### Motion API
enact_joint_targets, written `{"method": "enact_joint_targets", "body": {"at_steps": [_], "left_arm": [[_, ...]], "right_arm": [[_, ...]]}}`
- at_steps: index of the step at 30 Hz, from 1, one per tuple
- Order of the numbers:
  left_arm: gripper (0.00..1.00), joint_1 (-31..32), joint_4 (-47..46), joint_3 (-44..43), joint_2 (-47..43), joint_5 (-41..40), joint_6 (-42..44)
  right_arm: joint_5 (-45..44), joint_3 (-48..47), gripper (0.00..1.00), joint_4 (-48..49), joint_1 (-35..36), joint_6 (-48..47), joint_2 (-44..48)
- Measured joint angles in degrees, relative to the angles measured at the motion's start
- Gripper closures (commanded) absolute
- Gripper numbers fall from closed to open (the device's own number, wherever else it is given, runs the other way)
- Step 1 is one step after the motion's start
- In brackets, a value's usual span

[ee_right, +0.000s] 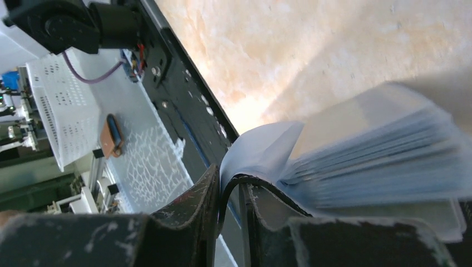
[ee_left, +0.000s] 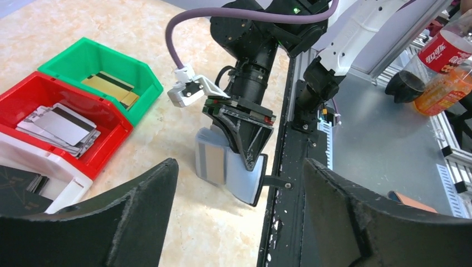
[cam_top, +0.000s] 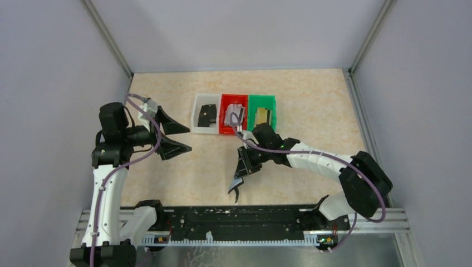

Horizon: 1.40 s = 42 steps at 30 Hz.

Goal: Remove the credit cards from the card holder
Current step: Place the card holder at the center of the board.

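Cards [cam_top: 235, 115] lie in bins [cam_top: 234, 97] behind the card holder [cam_top: 237, 179].

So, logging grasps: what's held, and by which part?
The right claw pinches the card holder by its black cover edge; the left claw holds nothing.

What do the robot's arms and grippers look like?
The left arm and right arm have white links between chunky black joints, each trailing a purple cable. The left gripper and right gripper are black, with two wedge-shaped fingers.
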State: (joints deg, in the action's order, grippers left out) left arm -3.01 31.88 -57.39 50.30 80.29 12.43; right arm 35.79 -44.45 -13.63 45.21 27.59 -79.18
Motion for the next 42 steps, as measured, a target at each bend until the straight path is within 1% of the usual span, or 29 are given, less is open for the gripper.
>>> {"method": "enact_joint_targets", "body": {"at_steps": [2,8,11,17,20,22,26,28,31,35,38,39,40,42], "left_arm": [[0.04,0.0,-0.2,0.0,0.0,-0.6,-0.7],[0.03,0.0,-0.9,-0.9,0.7,-5.9,-3.8],[0.03,0.0,-1.6,-1.2,0.7,-7.7,-4.7],[0.02,0.0,-3.8,-1.2,0.8,-9.9,-7.3],[0.02,0.0,-4.8,-1.2,0.8,-10.6,-8.2],[0.02,0.0,-5.1,-1.2,0.8,-11.0,-8.4],[0.03,0.0,-5.4,-1.1,0.9,-11.4,-8.5],[0.03,0.0,-5.3,-0.8,0.9,-11.6,-7.7],[0.03,0.0,-4.5,-0.1,0.9,-12.5,-4.3],[0.01,0.0,-1.9,2.6,0.9,-16.4,4.4],[0.01,0.0,-1.4,5.3,2.5,-22.6,7.5],[0.01,0.0,-2.1,6.3,4.2,-26.4,7.5],[0.01,0.0,-2.2,6.5,4.6,-27.2,7.5],[0.01,-0.5,-4.6,7.6,7.4,-32.2,6.4]], "right_arm": [[1.6,-1.9,0.82,1.5,0.0,0.2,-2.5],[5.0,-13.5,0.82,5.2,0.5,0.4,-13.0],[6.4,-16.3,0.81,7.5,1.3,0.3,-14.5],[11.3,-20.3,0.75,11.3,3.9,-1.0,-16.5],[13.4,-21.1,0.79,11.2,4.1,-2.6,-17.7],[13.7,-20.5,0.78,10.7,3.5,-3.5,-18.1],[11.3,-16.1,0.66,9.4,-0.6,-4.7,-18.0],[8.4,-13.9,0.59,7.9,-2.4,-5.5,-17.4],[1.2,-10.2,0.47,4.4,-4.1,-7.0,-13.0],[-9.2,-6.4,0.26,2.4,-4.0,-8.6,-1.0],[-19.0,-3.4,0.11,2.1,-4.3,-9.4,10.6],[-22.4,-2.3,0.07,2.1,-4.5,-9.4,14.2],[-26.1,-0.8,0.04,2.1,-5.1,-9.3,17.9],[-32.7,2.0,0.01,2.0,-7.1,-8.8,24.3]]}}
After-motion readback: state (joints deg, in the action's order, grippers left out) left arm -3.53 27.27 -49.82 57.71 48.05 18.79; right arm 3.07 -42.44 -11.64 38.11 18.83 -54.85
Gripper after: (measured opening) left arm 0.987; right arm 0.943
